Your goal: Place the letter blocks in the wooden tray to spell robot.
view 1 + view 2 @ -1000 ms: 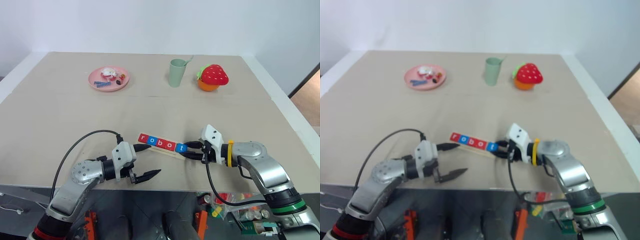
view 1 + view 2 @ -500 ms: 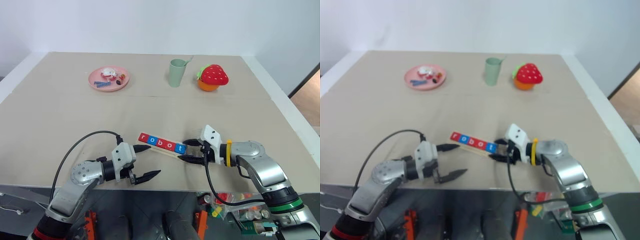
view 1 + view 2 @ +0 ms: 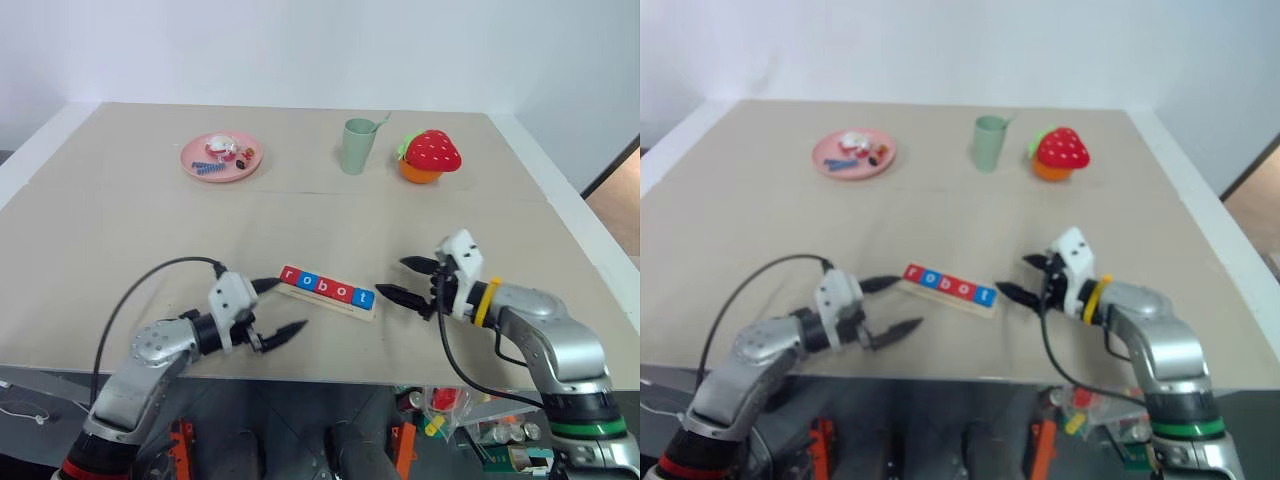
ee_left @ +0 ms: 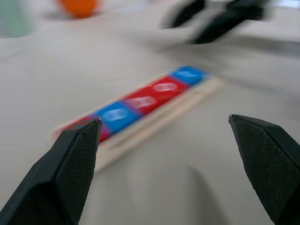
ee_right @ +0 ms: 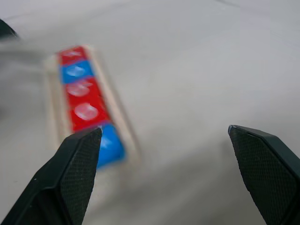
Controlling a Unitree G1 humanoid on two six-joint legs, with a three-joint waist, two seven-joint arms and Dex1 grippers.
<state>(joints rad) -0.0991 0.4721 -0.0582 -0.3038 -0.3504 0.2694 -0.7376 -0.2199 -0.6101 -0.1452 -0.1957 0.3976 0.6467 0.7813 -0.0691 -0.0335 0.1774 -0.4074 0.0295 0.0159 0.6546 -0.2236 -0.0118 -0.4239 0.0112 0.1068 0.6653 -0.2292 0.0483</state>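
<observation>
Five letter blocks (image 3: 326, 287), red and blue, lie in a row in the wooden tray (image 3: 336, 305) and read "robot". The tray sits slanted near the table's front edge. My left gripper (image 3: 291, 305) is open just off the tray's left end, touching nothing. To the right of the blue "t" block, my right gripper (image 3: 392, 278) is open and a short gap away. The left wrist view looks along the blocks (image 4: 140, 101) between wide-spread fingers (image 4: 75, 173). In the right wrist view the row of blocks (image 5: 84, 101) lies ahead of the open fingers (image 5: 77, 173).
A pink plate (image 3: 220, 157) with small items sits far left at the back. A green cup (image 3: 355, 146) and a strawberry toy (image 3: 430, 153) stand at the back right. The table's front edge (image 3: 330, 352) runs just below both grippers.
My right gripper has opened, let go of the blue "t" block and drawn back to the right. The left gripper has shifted slightly left, away from the tray. The blocks stay in place.
</observation>
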